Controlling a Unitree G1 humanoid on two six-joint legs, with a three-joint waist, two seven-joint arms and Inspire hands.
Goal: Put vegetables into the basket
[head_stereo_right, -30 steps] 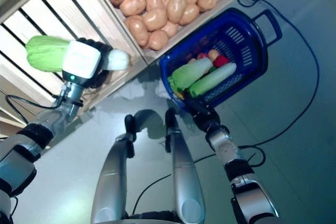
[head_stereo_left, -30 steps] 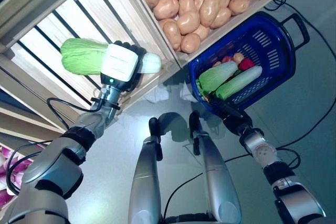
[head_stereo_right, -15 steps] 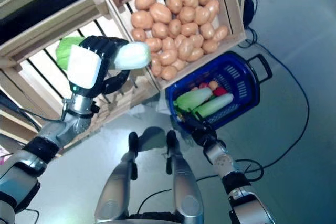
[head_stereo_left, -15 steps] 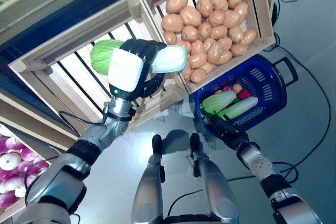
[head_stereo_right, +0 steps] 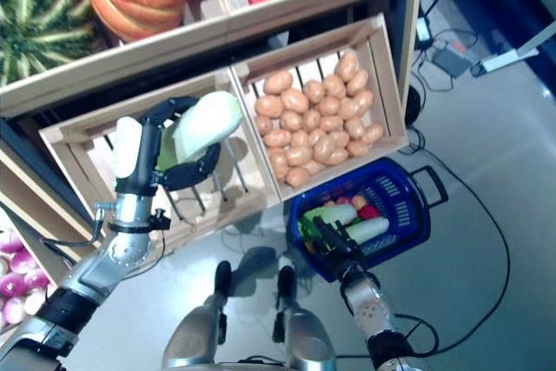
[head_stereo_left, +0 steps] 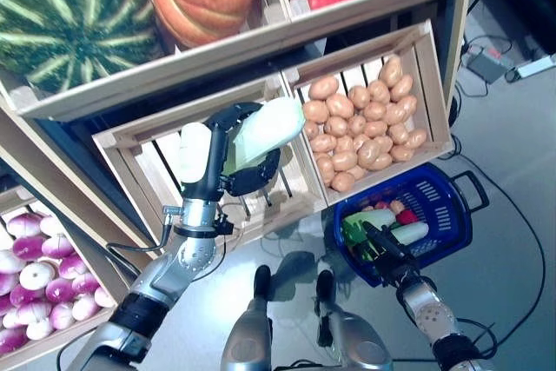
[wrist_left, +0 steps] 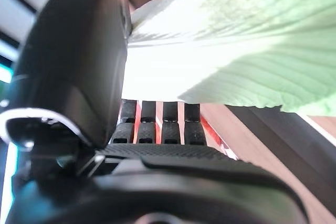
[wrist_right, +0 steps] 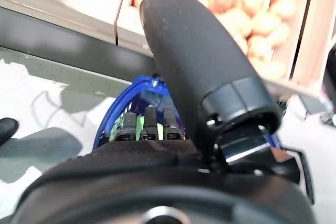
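while the left hand point(head_stereo_left: 228, 147) sits left of centre in the frame, in front of the slatted wooden crate point(head_stereo_left: 139, 155), its fingers and thumb are curled round a napa cabbage point(head_stereo_left: 263, 129), which the left wrist view shows pressed against the palm. the cabbage's long axis tilts up toward the upper right, pale stem end leading and pointing at the potato crate point(head_stereo_left: 420, 67). the blue basket point(head_stereo_left: 452, 234) lies well apart from it, down in the lower right of the frame on the floor, with cabbages and small red vegetables already inside. the right hand point(head_stereo_left: 384, 249) is open at the basket's near rim, so it is far nearer the basket and empty. judging from this, the left arm must carry the cabbage down and rightward, past the potatoes, and probably turn it to lie along the basket's length.
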